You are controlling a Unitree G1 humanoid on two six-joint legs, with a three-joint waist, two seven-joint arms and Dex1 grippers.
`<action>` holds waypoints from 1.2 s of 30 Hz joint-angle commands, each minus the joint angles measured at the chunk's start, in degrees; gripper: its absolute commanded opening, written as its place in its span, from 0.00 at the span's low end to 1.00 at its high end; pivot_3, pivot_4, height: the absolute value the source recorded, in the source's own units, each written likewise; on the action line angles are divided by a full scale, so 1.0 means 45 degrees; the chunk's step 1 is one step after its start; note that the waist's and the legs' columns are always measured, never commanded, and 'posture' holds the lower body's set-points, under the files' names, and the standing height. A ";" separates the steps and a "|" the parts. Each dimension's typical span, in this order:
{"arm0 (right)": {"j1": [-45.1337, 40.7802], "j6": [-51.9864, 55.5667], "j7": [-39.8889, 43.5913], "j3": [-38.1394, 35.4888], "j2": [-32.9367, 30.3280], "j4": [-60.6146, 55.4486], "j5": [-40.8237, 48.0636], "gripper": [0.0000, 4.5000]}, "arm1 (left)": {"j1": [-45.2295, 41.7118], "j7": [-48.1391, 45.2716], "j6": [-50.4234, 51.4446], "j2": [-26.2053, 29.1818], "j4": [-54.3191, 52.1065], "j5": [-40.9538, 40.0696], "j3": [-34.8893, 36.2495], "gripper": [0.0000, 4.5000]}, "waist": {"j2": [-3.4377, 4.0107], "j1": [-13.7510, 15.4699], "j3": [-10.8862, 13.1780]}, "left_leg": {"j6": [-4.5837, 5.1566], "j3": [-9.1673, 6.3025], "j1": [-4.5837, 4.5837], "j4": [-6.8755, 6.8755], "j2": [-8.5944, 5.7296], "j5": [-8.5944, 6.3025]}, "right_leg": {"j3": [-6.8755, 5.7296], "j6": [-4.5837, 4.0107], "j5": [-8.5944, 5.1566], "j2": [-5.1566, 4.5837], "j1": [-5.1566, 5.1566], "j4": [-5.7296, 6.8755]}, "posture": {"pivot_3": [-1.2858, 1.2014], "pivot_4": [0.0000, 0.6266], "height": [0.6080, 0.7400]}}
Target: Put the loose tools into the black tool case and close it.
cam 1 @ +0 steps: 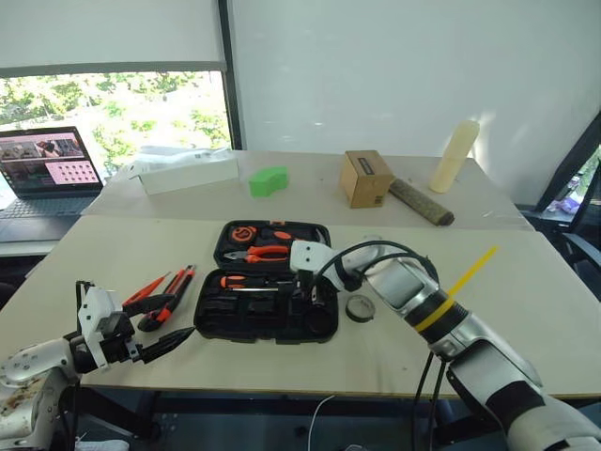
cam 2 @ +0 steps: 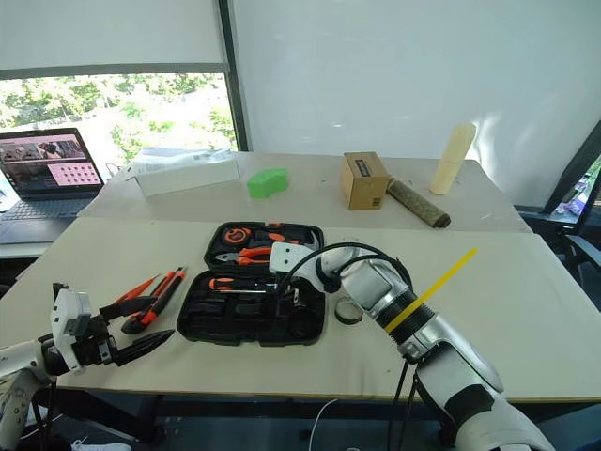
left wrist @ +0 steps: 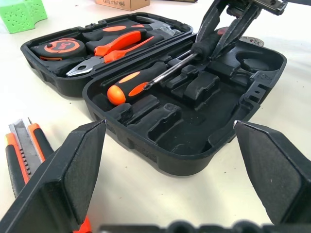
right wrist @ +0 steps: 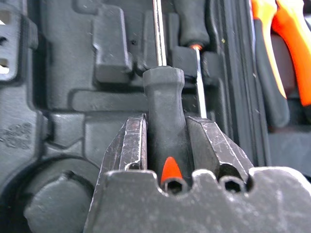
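Black tool case (cam 1: 268, 319) lying open on the pale surface (cam 1: 526, 310), hinged lid half farther away with pliers (cam 1: 258, 253) and a tape measure (cam 1: 244, 233) seated in it, moulded slot half nearer. One orange-black screwdriver (left wrist: 138, 82) already resting in a slot of the near half. Right hand (right wrist: 167, 145) lowered over that same half, fingers closed on the black handle of a second screwdriver (right wrist: 165, 121), shaft pointing along the slots just beside the first one's shaft. Left hand (cam 1: 155, 346) held low near the front left edge of the surface, fingers spread wide and holding nothing, pointed toward the case. Just left of the case, lying close together on the surface: an orange-black utility knife (cam 1: 174, 296) and a slim orange tool (cam 1: 143, 291). Small black tape roll (cam 1: 360, 307) flat on the surface, just right of the case and beside the right arm. Farther back: a green block (cam 1: 269, 180) and a cardboard box (cam 1: 366, 178).
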 commanded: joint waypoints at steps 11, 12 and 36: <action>-0.0283 -0.0800 0.0951 0.0244 -0.0145 0.1615 -0.1250 0.21 | -0.0131 0.0117 -0.0311 0.0118 -0.0125 -0.0008 0.0224 1.00 | -0.0001 0.0031 -0.0001 | -0.0004 -0.0010 0.0007 -0.0003 -0.0004 0.0002 | -0.0001 -0.0007 -0.0002 -0.0017 -0.0006 0.0006 | 0.52 0.24 1.00; -0.0318 -0.0706 0.0864 0.0134 -0.0013 0.1736 -0.1237 0.21 | -0.0120 0.0134 -0.0324 0.0104 -0.0147 -0.0005 0.0222 1.00 | -0.0001 0.0025 -0.0001 | -0.0004 -0.0010 0.0006 -0.0007 -0.0005 0.0002 | -0.0001 -0.0007 -0.0002 -0.0017 -0.0005 0.0009 | 0.52 0.24 1.00; -0.1234 -0.1266 0.1858 -0.1629 0.0954 0.2453 -0.0099 0.05 | 0.0206 0.0493 -0.0564 0.0008 -0.0060 0.0062 0.0294 1.00 | 0.0015 -0.0273 0.0011 | -0.0006 -0.0006 -0.0024 -0.0034 0.0008 0.0002 | -0.0001 -0.0015 -0.0006 -0.0010 -0.0040 0.0008 | 0.52 0.24 1.00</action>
